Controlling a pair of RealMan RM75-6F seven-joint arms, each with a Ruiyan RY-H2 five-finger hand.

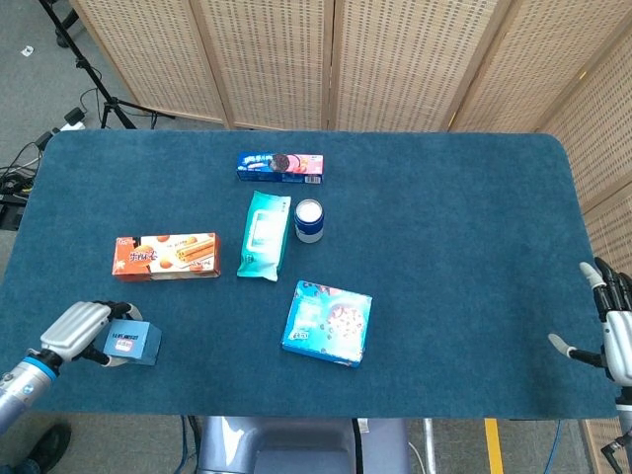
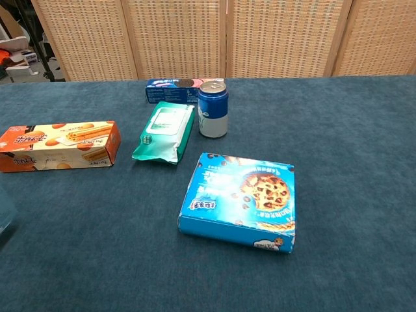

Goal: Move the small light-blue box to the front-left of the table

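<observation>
My left hand gripped the light-blue box, fingers wrapped round it, at the tabletop's front-left corner. My right hand hung off the right edge, fingers spread, holding nothing.

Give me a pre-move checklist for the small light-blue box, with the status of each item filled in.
1. Left hand against the small light-blue box: ok, at its left side.
2. Firm grasp: ok, fingers and thumb wrapped round the box.
3. Box at the table's front-left: ok, near the front edge.
4. Clear of the orange biscuit box: ok, apart.
5. Right hand out of the way: ok, open at the far right edge.
</observation>
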